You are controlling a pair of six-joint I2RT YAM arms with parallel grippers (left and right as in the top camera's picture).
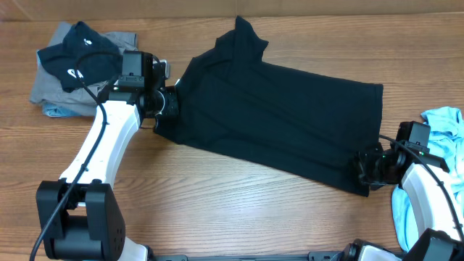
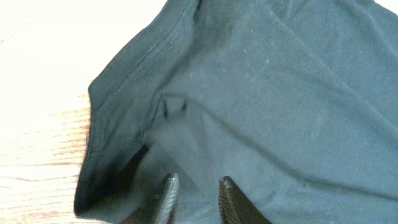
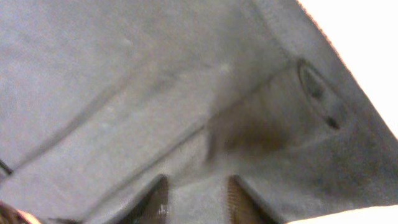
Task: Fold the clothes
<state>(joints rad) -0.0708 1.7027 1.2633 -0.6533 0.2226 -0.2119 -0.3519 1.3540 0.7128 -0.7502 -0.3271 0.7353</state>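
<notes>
The black T-shirt [image 1: 275, 116] lies across the middle of the wooden table, stretched from upper left to lower right, with one sleeve pointing to the far edge. My left gripper [image 1: 168, 105] is at the shirt's left end. In the left wrist view its fingers [image 2: 196, 186] are close together with an empty gap between them, above the black cloth [image 2: 280, 93]. My right gripper [image 1: 362, 170] is at the shirt's lower right corner. In the right wrist view its fingers [image 3: 196, 186] are apart over the cloth [image 3: 124, 81], holding nothing. The white neck label is hidden.
A pile of clothes lies at the far left: a smaller black garment with a white logo [image 1: 76, 54] on top of a grey garment [image 1: 47, 87]. A light blue cloth [image 1: 442, 123] lies at the right edge, beside the right arm.
</notes>
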